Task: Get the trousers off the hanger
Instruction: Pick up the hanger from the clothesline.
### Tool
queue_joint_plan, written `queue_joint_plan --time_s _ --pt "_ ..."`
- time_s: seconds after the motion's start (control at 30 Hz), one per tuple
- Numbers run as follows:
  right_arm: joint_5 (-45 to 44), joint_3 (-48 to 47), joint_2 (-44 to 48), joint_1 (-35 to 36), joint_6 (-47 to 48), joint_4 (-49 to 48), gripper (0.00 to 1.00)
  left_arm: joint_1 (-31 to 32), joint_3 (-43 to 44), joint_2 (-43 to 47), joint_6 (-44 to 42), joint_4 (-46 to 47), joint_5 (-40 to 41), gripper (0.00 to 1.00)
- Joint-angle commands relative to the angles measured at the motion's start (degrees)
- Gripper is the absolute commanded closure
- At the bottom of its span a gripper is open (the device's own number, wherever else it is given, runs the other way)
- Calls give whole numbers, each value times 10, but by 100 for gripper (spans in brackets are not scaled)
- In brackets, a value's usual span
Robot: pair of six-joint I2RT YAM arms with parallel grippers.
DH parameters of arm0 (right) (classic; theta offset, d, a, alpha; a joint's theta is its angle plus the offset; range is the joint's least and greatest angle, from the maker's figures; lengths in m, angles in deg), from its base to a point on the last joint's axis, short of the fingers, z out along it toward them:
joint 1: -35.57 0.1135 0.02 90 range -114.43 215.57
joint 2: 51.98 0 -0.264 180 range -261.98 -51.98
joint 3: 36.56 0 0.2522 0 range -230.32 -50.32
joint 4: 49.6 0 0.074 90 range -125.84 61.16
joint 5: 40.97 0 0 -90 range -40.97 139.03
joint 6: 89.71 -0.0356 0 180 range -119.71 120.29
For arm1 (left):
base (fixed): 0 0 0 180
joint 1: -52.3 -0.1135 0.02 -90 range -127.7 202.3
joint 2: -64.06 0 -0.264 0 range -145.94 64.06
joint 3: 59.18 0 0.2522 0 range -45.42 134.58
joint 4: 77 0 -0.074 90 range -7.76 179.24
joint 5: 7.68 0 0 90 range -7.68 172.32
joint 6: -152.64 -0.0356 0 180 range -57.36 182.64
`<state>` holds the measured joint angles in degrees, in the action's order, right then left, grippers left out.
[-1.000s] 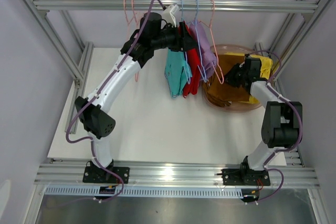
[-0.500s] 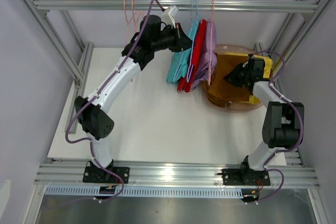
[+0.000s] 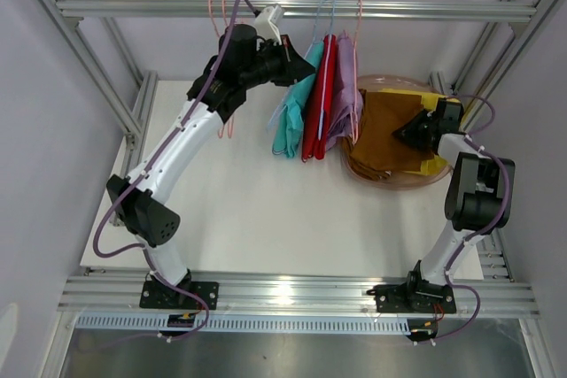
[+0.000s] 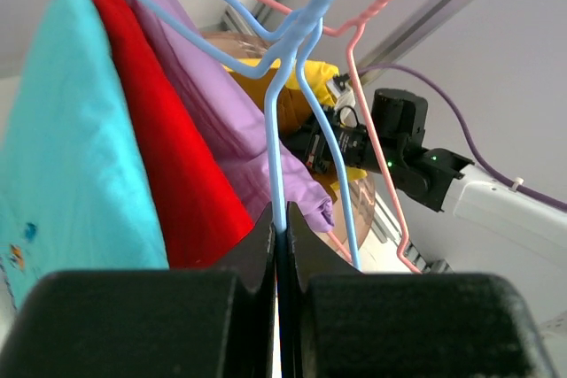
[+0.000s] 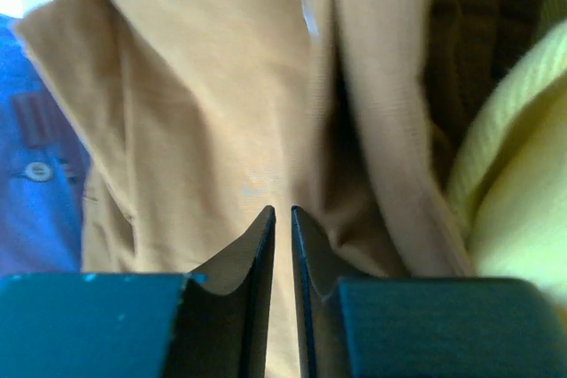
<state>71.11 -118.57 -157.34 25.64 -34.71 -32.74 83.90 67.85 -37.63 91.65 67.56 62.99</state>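
So, standing next to the rig right now: the left gripper (image 4: 280, 220) is up by the top rail (image 3: 133, 8), and its jaws are clamped tight on the wire of a blue hanger (image 4: 282, 130). The wire runs straight down between the two fingers.

Three pairs are hanging from that rail, packed side by side. From the left it's the teal trousers (image 3: 291, 126), the red trousers (image 3: 317, 104) and the lavender trousers (image 3: 344, 99). A pink hanger (image 4: 372, 104) sits just to the right of the blue one. All three pairs dangle above the white table (image 3: 239, 210), just left of the tub (image 3: 390, 181).

The other two pairs are off the hangers. The brown trousers (image 3: 383, 126) are crumpled in the pinkish see-through tub at the far right of the table. The yellow trousers (image 3: 443, 105) are bunched against them on the right side.

The right gripper (image 5: 283, 219) is low over that tub, pointing into the brown cloth. Its jaws are very narrow, with just a thin slit between the fingers. From its own camera I honestly can't tell whether any fabric is pinched or whether it's just resting against it. Yellow cloth shows just off to its right.
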Motion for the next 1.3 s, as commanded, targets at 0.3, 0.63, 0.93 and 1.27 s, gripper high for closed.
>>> queue_joint_plan --time_s 0.3,0.63,0.93,1.27 --pt "38 13 82 40 21 -15 76 12 3 96 -62 75 13 100" --pt "-1 36 201 156 83 46 71 11 20 98 -83 72 106 100" --pt "-35 91 347 250 109 115 67 11 130 67 -93 17 146 99" --pt "-150 101 487 402 167 187 60 24 -70 206 -55 32 189 100"
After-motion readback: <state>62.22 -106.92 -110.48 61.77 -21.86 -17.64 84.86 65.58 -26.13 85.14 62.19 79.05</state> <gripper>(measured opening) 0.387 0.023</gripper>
